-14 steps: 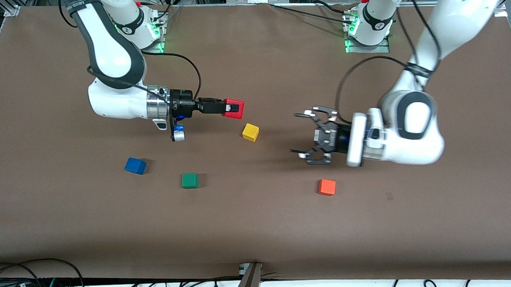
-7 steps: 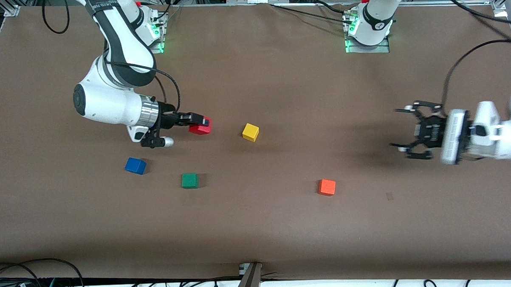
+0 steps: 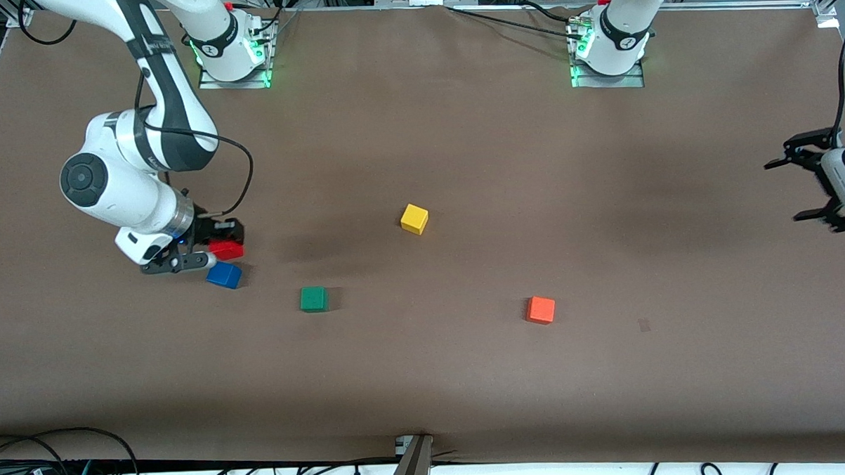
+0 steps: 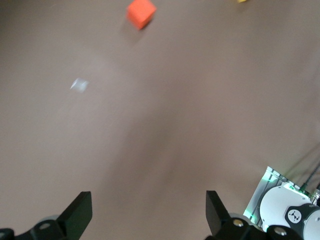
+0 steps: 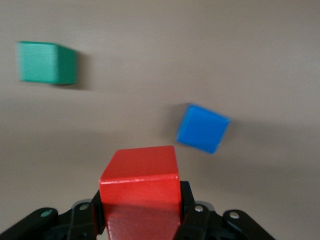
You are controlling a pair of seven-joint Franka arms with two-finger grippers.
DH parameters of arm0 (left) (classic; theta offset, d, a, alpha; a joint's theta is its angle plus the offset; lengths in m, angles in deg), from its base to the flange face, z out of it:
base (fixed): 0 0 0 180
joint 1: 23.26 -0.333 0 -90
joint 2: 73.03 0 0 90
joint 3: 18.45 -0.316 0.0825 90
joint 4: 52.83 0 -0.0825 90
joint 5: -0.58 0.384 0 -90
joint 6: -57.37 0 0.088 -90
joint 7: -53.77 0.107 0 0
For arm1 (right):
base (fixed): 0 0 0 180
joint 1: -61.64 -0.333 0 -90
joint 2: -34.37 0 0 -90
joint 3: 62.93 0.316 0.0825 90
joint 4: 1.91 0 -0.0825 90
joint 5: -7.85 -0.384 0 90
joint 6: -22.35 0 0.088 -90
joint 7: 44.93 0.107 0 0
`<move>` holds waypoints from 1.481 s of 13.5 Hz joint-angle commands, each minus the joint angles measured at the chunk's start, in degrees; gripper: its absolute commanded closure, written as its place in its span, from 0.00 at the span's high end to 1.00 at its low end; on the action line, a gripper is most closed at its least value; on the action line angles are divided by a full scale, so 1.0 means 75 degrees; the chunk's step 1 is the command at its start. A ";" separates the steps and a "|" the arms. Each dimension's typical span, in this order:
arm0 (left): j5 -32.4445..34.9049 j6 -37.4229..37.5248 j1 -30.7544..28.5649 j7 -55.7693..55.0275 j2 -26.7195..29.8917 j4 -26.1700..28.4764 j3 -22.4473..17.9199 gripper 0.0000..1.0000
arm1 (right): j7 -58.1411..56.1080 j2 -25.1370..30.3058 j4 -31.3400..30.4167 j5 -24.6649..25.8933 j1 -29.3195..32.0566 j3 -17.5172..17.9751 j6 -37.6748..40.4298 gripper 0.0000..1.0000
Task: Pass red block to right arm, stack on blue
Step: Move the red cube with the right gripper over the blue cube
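Brown tabletop (image 3: 461, 138) carries small matte green (image 3: 313, 299), yellow (image 3: 414, 219) and orange cubes (image 3: 540, 309). Right gripper (image 3: 231, 245) pinches the red block (image 3: 227, 249) above the royal-blue cube (image 3: 224, 275); left gripper (image 3: 803, 180) moves away, fingers spread.

We note even overhead lighting on the brown table (image 3: 427, 378), with soft shadows beside each cube. Both wrist views are motion-blurred (the green cube (image 5: 47, 62) smears most). Little glare seen.
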 commanded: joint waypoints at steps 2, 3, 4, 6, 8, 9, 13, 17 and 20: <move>0.0623 0.0072 0.0346 -0.2014 0.0542 0.0136 0.0001 1.00 | -0.0066 -0.0688 0.0093 0.0496 0.0035 -0.0170 -0.0814 0.01; 0.0588 0.0166 0.0381 -0.2239 0.0554 0.0135 0.0001 1.00 | -0.0077 -0.0805 0.0082 0.0543 0.0059 -0.0182 -0.0954 0.01; 0.0588 0.0190 0.0382 -0.2345 0.0554 0.0066 0.0001 1.00 | -0.0089 -0.0911 0.0047 0.0567 0.0070 -0.0182 -0.1095 0.01; 0.0203 0.0202 0.0381 -0.2393 0.0542 -0.0227 -0.0045 1.00 | -0.0077 -0.0924 0.0070 0.0603 0.0071 -0.0229 -0.1132 0.01; 0.0061 0.0167 0.0393 -0.2428 0.0507 -0.0228 -0.0011 1.00 | -0.0089 -0.1017 0.0070 0.0614 0.0129 -0.0229 -0.1190 0.01; 0.0072 0.0120 0.0475 -0.2463 0.0495 -0.0205 0.0094 1.00 | -0.0089 -0.1029 0.0070 0.0614 0.0152 -0.0229 -0.1190 0.02; 0.0131 0.0085 0.0780 -0.2639 0.0495 -0.0204 0.0130 1.00 | -0.0031 -0.1041 0.0070 0.0602 0.0141 -0.0229 -0.1225 0.02; 0.0154 0.0038 0.0978 -0.2674 0.0646 -0.0135 0.0084 1.00 | -0.0007 -0.1099 0.0058 0.0591 0.0164 -0.0217 -0.1284 0.21; 0.0085 0.0049 0.2520 -0.3456 0.1115 0.0158 -0.1422 1.00 | -0.0042 -0.1111 0.0070 0.0556 0.0164 -0.0217 -0.1284 1.00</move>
